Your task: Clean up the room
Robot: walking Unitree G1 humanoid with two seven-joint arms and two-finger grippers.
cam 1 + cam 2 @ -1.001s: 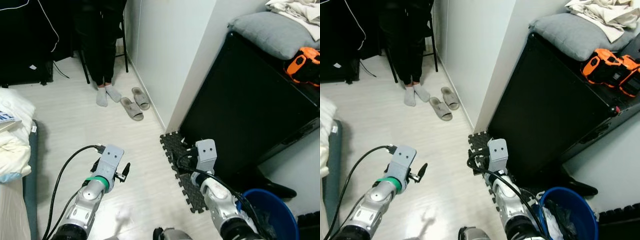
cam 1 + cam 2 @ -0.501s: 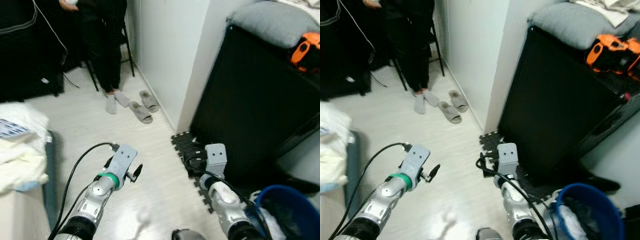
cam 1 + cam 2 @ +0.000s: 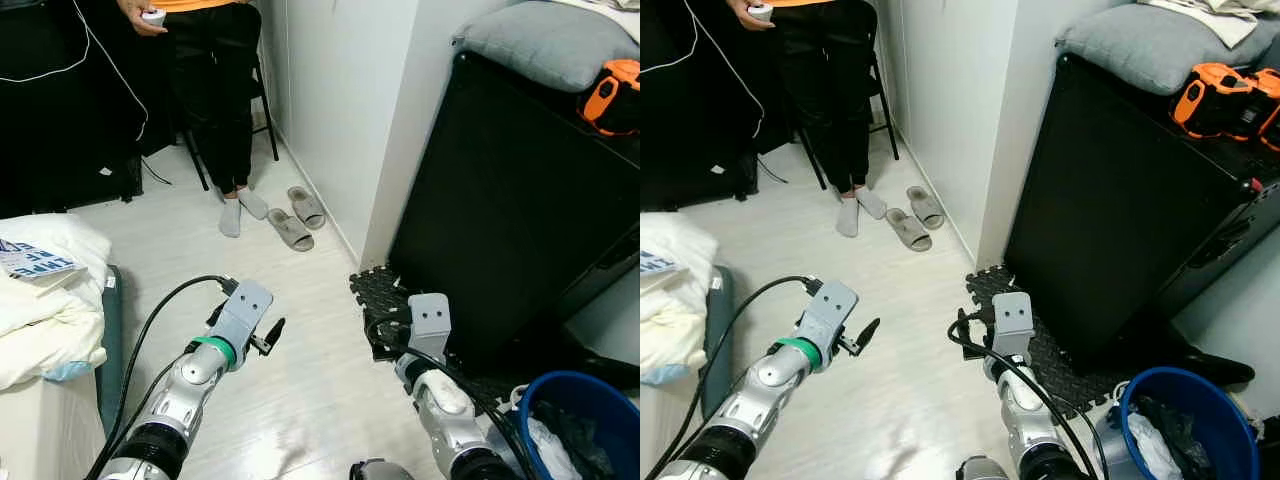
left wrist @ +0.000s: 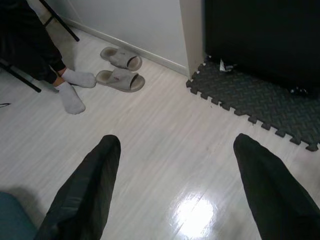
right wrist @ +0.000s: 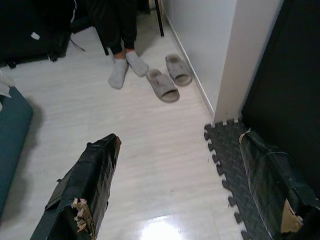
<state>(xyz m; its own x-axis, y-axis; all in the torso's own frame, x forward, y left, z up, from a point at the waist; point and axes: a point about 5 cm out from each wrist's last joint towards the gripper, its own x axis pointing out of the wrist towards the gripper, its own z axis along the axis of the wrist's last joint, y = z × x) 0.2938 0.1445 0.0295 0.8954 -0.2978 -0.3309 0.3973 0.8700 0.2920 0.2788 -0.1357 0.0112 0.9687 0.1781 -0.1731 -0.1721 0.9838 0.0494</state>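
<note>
Facing grey slippers [image 3: 296,217] — seated person's feet [image 3: 241,211], foam mat [image 3: 1060,345] beside.

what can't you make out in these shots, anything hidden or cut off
- Person: cut off above the waist by the eye views' top edge.
- Blue bucket: its contents are a jumble, too small to name; the frame's corner crops it.
- Orange item on the black cabinet: cropped by the right edge, kind unclear.

Grey slippers [image 3: 297,215], blue bucket [image 3: 1180,386] (black mat [image 4: 260,102]).
</note>
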